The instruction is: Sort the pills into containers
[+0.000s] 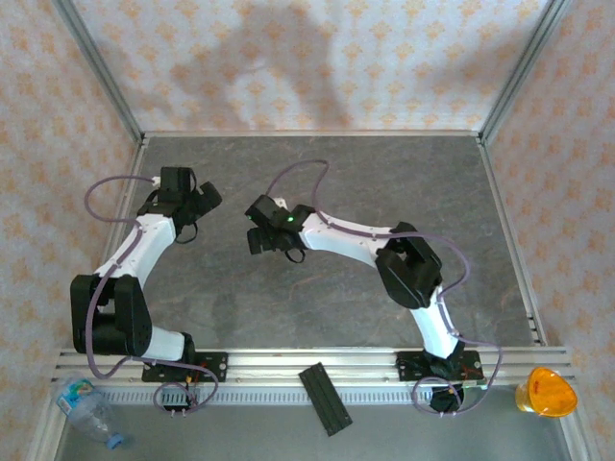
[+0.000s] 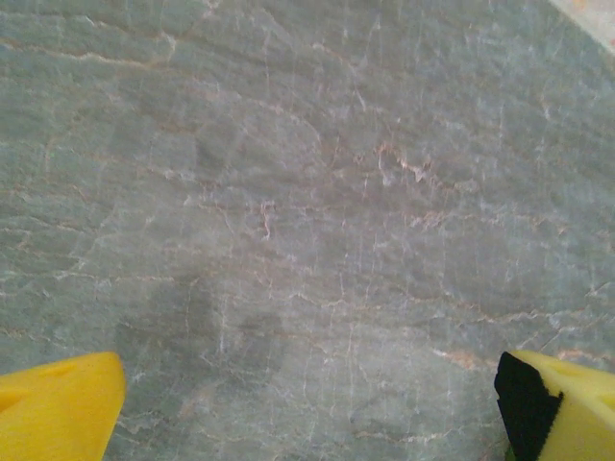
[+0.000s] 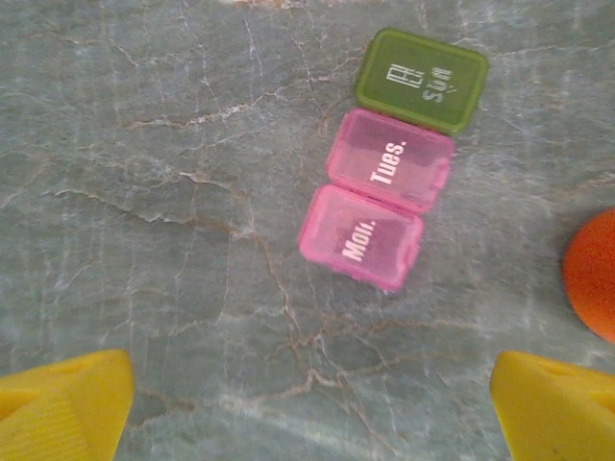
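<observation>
Left end effector [image 2: 307, 415] gaping wide over surface [image 2: 288, 192], gripping nothing. Right end effector [image 3: 307, 418] standing wide open, empty. Ahead of it, containers [image 3: 389, 158] lying in touching row: pink "Mon.", pink "Tues.", green "Sun". Orange round object [image 3: 594, 274] sitting near, at right.

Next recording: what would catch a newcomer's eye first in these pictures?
The row of three joined pill boxes in the right wrist view stands out: one green marked Sun and two pink marked Tues. and Mon., lying lids up on the grey marbled table. An orange round thing pokes in at the right edge. The right gripper hangs open over the table, nothing between its jaws.
</observation>
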